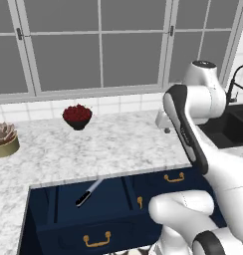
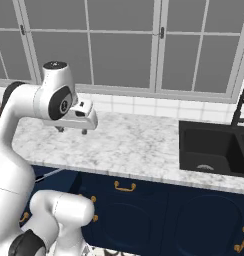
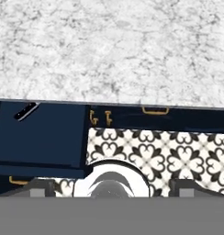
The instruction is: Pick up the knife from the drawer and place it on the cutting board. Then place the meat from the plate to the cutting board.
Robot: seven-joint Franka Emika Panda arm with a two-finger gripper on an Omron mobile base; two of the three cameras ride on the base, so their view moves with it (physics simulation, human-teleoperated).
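The tool (image 2: 71,130) hangs released, jaws wide, above the marble tabletop (image 1: 113,144). The knife (image 1: 88,192) lies in the pulled-out drawer (image 1: 83,219), at seven o'clock from the tool in the left base view.

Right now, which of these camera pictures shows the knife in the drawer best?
The left base view: the knife lies whole in the open drawer, black handle and grey blade both plain. The hand view shows it small and dark in a far corner. The right base view shows at most a thin sliver beside the arm, too little to be sure.
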